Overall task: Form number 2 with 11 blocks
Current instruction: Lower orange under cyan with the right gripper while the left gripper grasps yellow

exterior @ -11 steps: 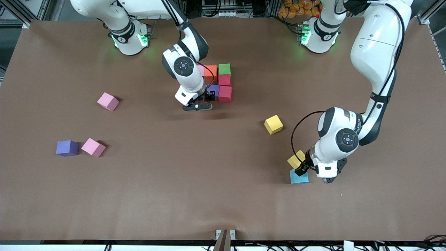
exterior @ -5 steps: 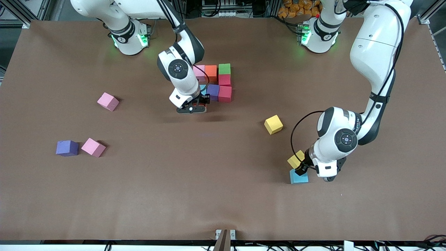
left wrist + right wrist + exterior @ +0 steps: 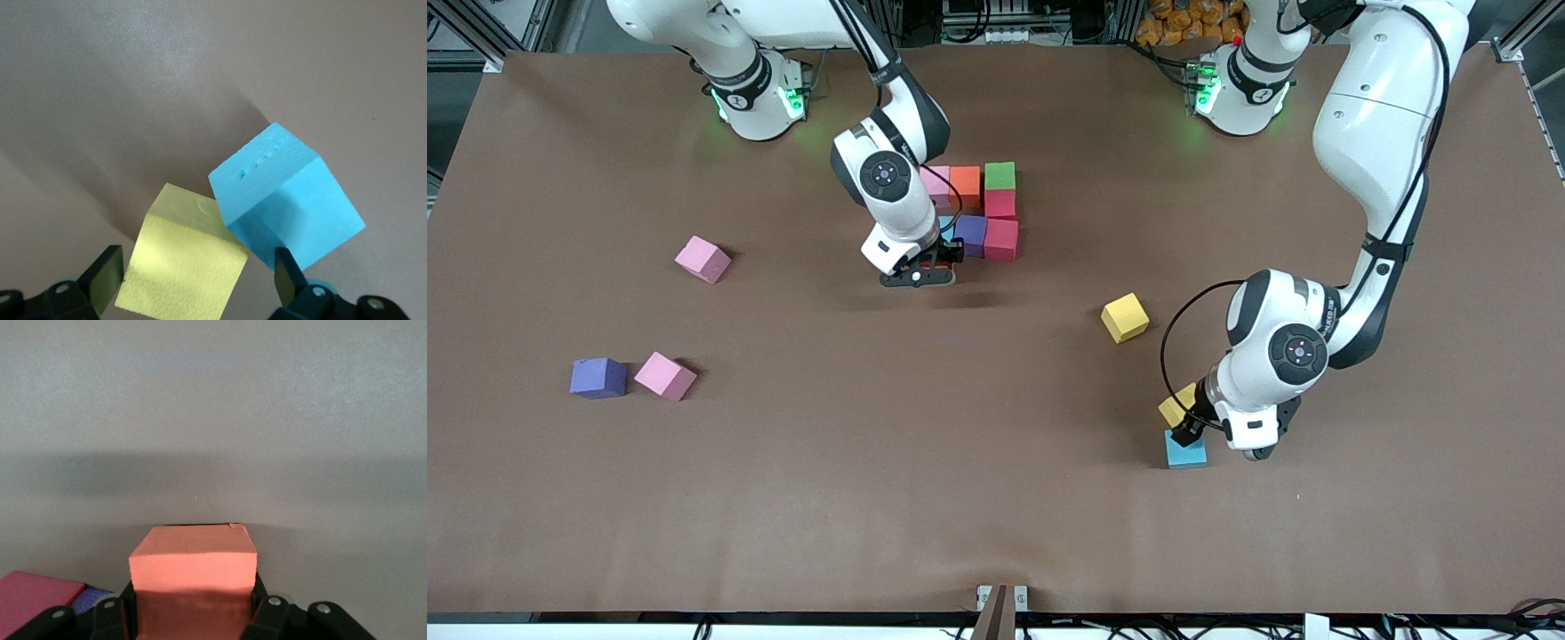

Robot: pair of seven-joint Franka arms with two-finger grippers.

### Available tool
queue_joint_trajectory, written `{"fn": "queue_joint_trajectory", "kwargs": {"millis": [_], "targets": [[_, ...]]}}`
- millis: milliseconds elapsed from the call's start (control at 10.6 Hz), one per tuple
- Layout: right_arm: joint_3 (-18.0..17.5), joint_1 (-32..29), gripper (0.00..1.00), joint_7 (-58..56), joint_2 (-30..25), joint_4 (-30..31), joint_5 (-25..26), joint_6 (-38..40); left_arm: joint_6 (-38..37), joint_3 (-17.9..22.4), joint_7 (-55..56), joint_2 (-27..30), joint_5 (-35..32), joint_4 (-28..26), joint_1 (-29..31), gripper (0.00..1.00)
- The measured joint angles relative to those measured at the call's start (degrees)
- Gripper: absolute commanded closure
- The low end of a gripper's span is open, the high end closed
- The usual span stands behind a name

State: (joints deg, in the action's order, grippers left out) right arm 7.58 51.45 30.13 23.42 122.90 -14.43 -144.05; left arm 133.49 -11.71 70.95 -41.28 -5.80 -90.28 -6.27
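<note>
Placement under way, eighth cube of the digit in hand.

Nearest the camera: light blue block (image 3: 1187,451) flat on the desk (image 3: 978,498) toward the left arm's end, touching a yellow block (image 3: 1176,406) at one corner. Left pincer (image 3: 1190,433) low over that pair, spread wide, fingers either side of the yellow block (image 3: 183,270) in the left wrist view, gripping nothing yet.

Farther up, toward the right arm's end: purple block (image 3: 599,377) and pink block (image 3: 664,375) side by side. Second yellow block (image 3: 1125,317) lying alone, then another pink block (image 3: 703,259), also alone.

Farther again: right pincer (image 3: 927,264) clamped on an orange block (image 3: 193,577), down at the near edge of the unfinished number 2 (image 3: 983,209). Built so far: far row of pink, orange and green, one red beneath the green, then a middle row of red, purple and a partly hidden light blue.

Next, by judgement: set the orange block square against the near face of the hidden light blue one, release without nudging the row. Separately, close the left pincer on the yellow block without dragging its blue neighbour.
</note>
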Motion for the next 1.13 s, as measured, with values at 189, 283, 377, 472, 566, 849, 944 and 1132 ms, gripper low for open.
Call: {"fn": "queue_joint_trajectory", "kwargs": {"millis": [189,283,377,472,566,849,944,1132], "targets": [[0.0,0.2,0.67,0.0,0.4,0.0,0.0,0.0,0.0,0.0,0.5,0.1,0.0,0.0,-0.1,0.00],[0.0,0.2,0.67,0.0,0.4,0.0,0.0,0.0,-0.4,0.0,0.7,0.2,0.0,0.0,-0.2,0.00],[0.0,0.2,0.67,0.0,0.4,0.0,0.0,0.0,-1.1,0.0,0.8,0.4,0.0,0.0,-0.2,0.00],[0.0,0.2,0.67,0.0,0.4,0.0,0.0,0.0,-1.7,0.0,1.0,0.5,0.0,0.0,-0.2,0.00],[0.0,0.2,0.67,0.0,0.5,-0.1,0.0,0.0,-2.3,0.0,1.5,0.6,0.0,0.0,-0.2,0.00],[0.0,0.3,0.63,0.0,0.5,-0.1,0.0,0.0,-3.6,0.0,2.6,0.6,0.0,0.0,-0.3,0.00],[0.0,0.3,0.54,0.0,0.5,-0.1,0.0,0.0,-3.9,0.0,2.6,0.6,0.0,0.0,-0.3,0.00],[0.0,0.6,0.32,0.0,0.6,-0.2,0.1,-0.1,-4.4,0.0,2.5,0.6,-0.2,0.0,-0.3,0.00]]}}
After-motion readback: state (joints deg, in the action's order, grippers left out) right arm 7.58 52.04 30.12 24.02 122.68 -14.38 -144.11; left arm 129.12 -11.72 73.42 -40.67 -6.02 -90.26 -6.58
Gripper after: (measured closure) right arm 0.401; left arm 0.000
